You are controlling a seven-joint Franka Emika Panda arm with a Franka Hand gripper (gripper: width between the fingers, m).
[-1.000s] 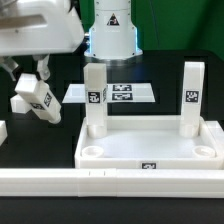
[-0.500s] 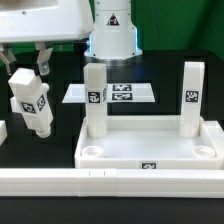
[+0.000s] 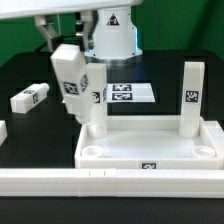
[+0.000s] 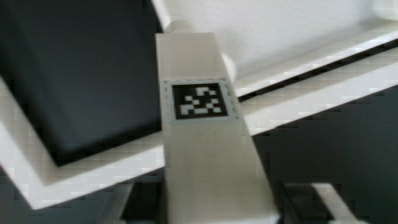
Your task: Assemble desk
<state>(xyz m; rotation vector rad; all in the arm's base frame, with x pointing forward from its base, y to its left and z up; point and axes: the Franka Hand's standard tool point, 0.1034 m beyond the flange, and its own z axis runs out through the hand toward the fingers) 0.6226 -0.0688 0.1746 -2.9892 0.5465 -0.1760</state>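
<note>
Desk tabletop (image 3: pixel 120 158) lies just behind the rail (image 3: pixel 60 182). Two legs stand in its far corners, one at the exterior view's left (image 3: pixel 97 118) and one at its right (image 3: pixel 192 95). My gripper (image 3: pixel 64 42) is clamped on a third leg (image 3: pixel 70 80), held tilted in the air beside the far left one. A fourth leg (image 3: pixel 30 98) lies on the table, off the desk's left edge.
</note>
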